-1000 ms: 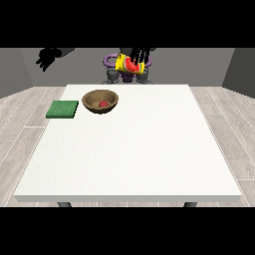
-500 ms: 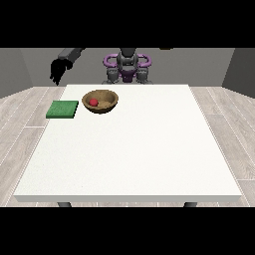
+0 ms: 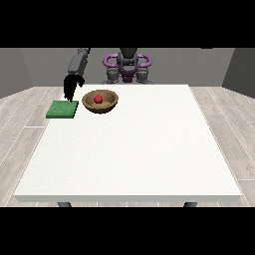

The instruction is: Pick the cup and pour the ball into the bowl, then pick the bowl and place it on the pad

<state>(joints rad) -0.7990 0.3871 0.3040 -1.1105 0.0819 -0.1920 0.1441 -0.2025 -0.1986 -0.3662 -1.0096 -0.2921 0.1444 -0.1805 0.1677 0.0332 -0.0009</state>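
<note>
Brown wooden bowl (image 3: 100, 101), round, shallow; red ball (image 3: 98, 99) inside.

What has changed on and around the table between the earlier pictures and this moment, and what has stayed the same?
The hand at the view's left has come down from high beside the robot to hang over the table's far edge, just above the green pad. It holds nothing. The wooden bowl and the pad have not moved; the red ball has shifted inside the bowl.

The hand at the view's left (image 3: 72, 86) hangs from a grey arm at the far left, its fingers pointing down; no other hand shows.
</note>
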